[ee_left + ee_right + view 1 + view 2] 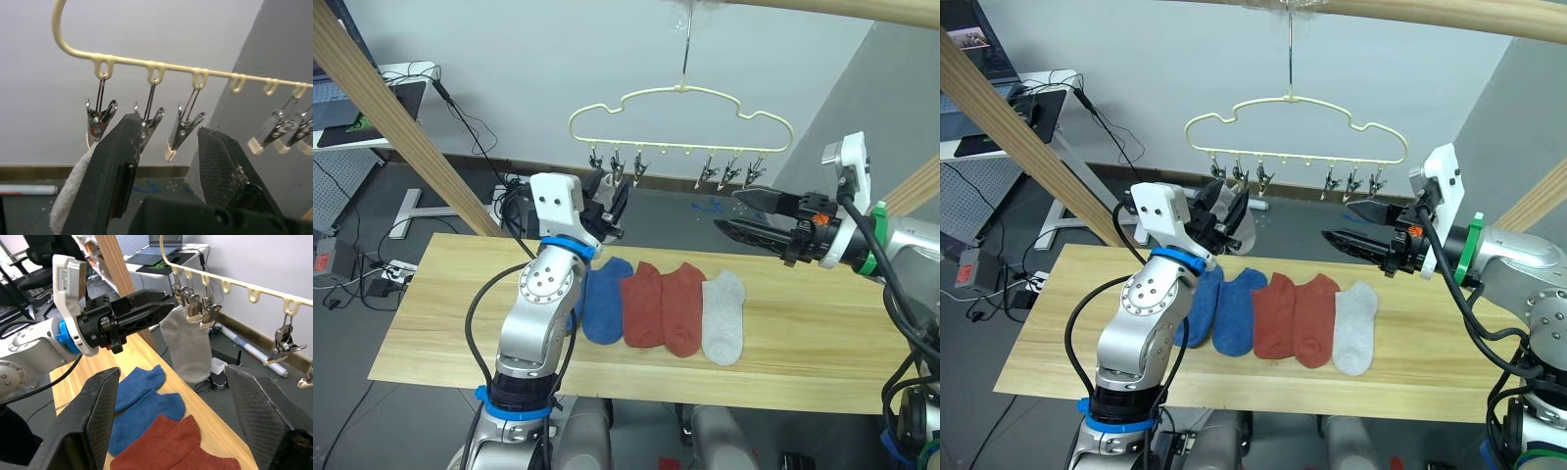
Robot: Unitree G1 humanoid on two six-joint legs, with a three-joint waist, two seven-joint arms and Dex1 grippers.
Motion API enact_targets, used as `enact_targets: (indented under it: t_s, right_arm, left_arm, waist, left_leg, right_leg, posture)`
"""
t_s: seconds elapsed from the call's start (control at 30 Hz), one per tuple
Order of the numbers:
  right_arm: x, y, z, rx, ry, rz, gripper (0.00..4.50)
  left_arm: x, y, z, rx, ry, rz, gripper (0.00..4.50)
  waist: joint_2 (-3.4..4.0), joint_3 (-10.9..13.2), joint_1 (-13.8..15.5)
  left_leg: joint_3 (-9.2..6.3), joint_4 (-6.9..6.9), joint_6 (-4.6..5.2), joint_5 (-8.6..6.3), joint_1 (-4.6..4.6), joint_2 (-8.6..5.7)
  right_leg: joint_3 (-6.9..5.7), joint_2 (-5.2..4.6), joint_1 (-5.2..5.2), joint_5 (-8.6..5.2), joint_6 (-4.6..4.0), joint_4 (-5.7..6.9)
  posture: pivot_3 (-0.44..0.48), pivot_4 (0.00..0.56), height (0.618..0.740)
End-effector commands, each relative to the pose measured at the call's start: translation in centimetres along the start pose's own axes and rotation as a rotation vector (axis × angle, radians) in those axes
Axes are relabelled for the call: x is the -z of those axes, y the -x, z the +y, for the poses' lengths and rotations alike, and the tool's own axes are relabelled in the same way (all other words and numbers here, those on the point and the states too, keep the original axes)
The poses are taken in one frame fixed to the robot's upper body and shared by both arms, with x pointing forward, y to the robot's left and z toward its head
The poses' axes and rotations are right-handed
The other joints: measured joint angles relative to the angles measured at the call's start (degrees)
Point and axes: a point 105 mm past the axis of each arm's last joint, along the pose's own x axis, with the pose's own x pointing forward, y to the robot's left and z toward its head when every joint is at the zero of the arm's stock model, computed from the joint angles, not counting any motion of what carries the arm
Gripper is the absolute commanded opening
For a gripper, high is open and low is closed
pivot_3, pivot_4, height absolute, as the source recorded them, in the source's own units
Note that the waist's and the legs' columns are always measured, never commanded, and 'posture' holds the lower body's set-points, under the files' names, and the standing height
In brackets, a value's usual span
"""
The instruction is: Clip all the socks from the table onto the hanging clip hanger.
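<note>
Yellowish wood planks of the table [1058, 333] span the lower half of the frame. Five socks lie on it side by side at centre: two blue socks [1232, 311], partly hidden behind the left forearm, then two rust red socks [1295, 315], then one light grey sock [1354, 329] on the right, neighbours touching or overlapping.

Left claw [1224, 217] raised above the table's far edge, centre-left, fingers parted with nothing between them, tips just below the hanger's left-hand clips. Right claw [1351, 227] raised at centre-right, pointing toward frame left, fingers wide apart and empty.

Clip hanger [680, 96], pale yellow-green, hangs by its hook at upper centre from a wooden pole [822, 8]. A second light grey sock [188, 346] hangs from a clip at the hanger's left end, close by the left claw's fingers.
</note>
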Motion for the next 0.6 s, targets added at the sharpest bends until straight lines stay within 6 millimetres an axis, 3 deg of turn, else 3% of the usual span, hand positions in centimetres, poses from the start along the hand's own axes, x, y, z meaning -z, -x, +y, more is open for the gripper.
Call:
enact_targets:
  t_s: [0.03,0.6]
  right_arm:
    - [-0.7,0.3,0.7,-0.007,0.051,-0.022,3.58]
    - [-0.8,0.7,0.8,0.036,0.051,-0.011,3.58]
  left_arm:
    - [-1.0,-0.5,0.2,-0.031,-0.024,-0.042,2.12]
    - [-0.1,-3.3,0.4,-0.032,-0.047,-0.015,2.12]
  waist:
    - [0.0,0.0,-0.03]
    - [0.0,0.01,-0.26]
  left_leg:
    - [0.0,0.04,0.0,0.0,-0.01,0.0]
    - [0.02,0.23,0.01,0.0,-0.04,0.0]
  right_leg:
    - [0.01,0.0,0.0,0.0,0.0,0.01]
    - [0.08,0.05,0.02,-0.01,0.02,0.04]
  posture:
    - [-0.025,0.281,0.74]
    - [-0.076,0.294,0.74]
